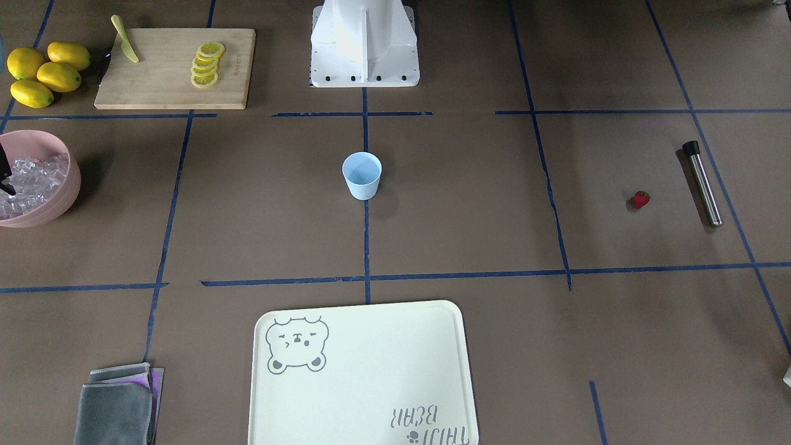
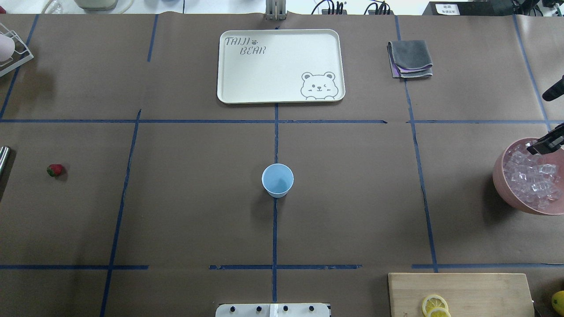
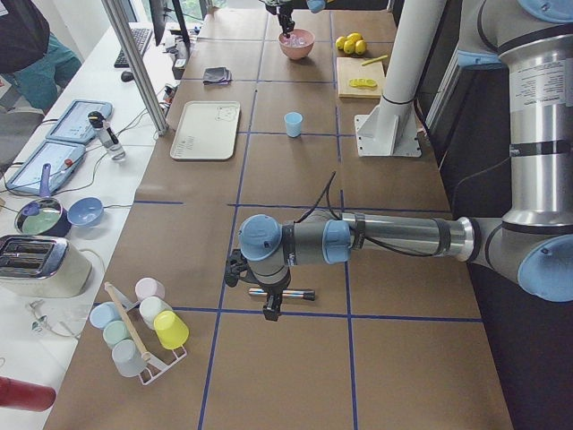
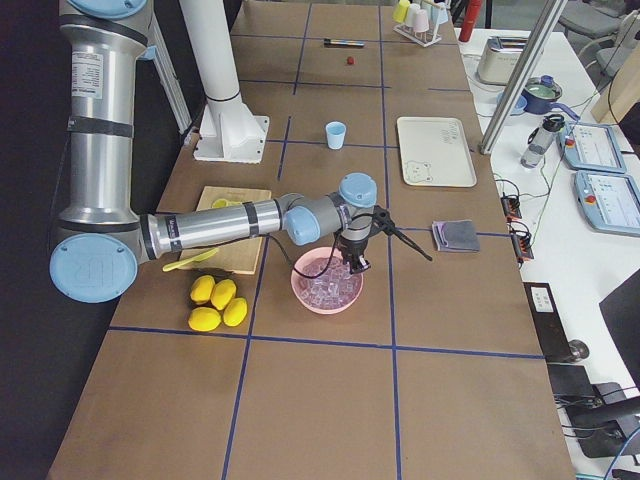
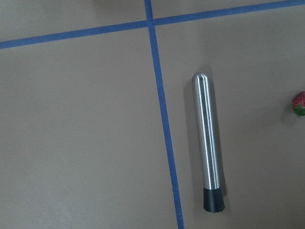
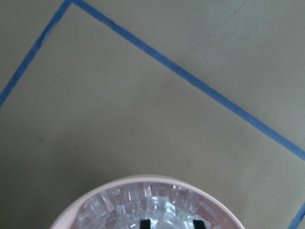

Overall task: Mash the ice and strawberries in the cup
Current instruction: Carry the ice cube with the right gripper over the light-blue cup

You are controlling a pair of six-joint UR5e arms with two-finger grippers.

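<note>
The light blue cup [image 1: 362,175] stands upright at the table's middle and looks empty. The ice [image 2: 531,176] fills a pink bowl [image 2: 502,185] at the robot's right end. My right gripper [image 2: 545,144] hangs over that bowl, its dark fingertips [image 6: 145,223] closed on something, most likely an ice cube. The strawberry [image 1: 640,199] lies alone on the table near the robot's left end. My left gripper [image 3: 271,310] hovers over a steel muddler [image 5: 206,143] just beyond the strawberry; I cannot tell whether it is open or shut.
A cream bear tray [image 2: 273,66] lies on the far side of the cup. A folded grey cloth [image 2: 410,59] lies beside the tray. A cutting board [image 1: 167,80] with lemon slices, a yellow knife [image 1: 125,47] and whole lemons [image 1: 43,74] sit near the bowl.
</note>
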